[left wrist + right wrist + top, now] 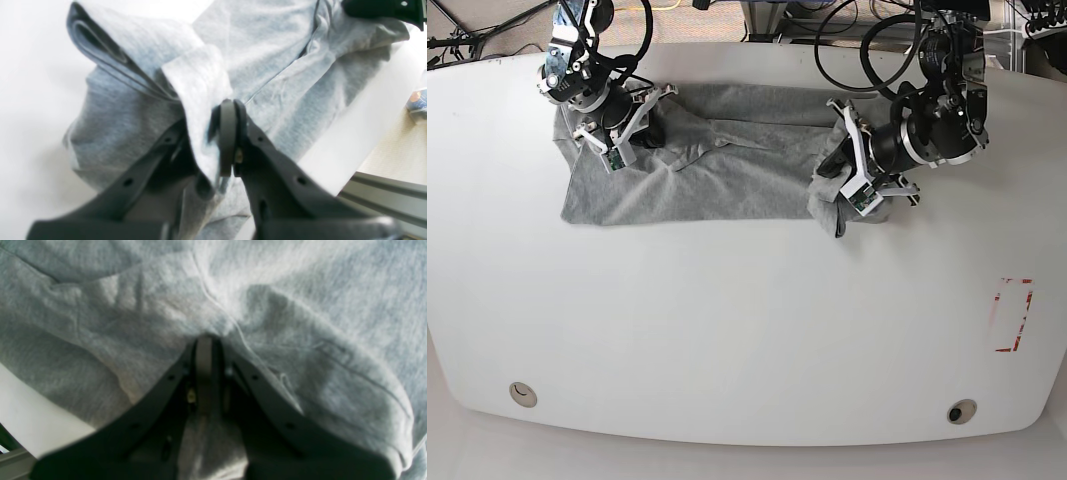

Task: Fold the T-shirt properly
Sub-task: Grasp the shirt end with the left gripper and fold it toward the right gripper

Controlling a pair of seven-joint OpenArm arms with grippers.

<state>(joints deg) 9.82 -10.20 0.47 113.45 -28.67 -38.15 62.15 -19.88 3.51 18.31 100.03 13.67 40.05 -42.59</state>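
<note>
T-shirt of light heather-grey cotton [752, 185] lies across the far part of the white worktop [727, 340], drawn out into a long, rumpled band running left to right. Our left pincer [213, 116], black-fingered, is nearly closed on a raised fold at the right end of the band, and a loose flap hangs between and past its fingers. Our right pincer [210, 343] is also drawn almost together, and appears to pinch a gathered ridge at the left end. What could go wrong, we judge, starts with those bunched grips: if we lift or pull now, the layers may travel together and set a crooked fold. Unequal pulling could skew the band, and the left flap, caught by only a narrow strip, might slip out or tuck itself under. Dragging low would likely ruck the cloth further, since creases already run between the two grips. The worktop is pale and smooth, with a round fitting [523, 394] at its near left corner, another [962, 411] at the near right, and a red dashed outline [1014, 315] towards the right. Beyond it we see dark cables [487, 50] at the far left and, from the left wrist, a beige textured floor [390, 140].
</note>
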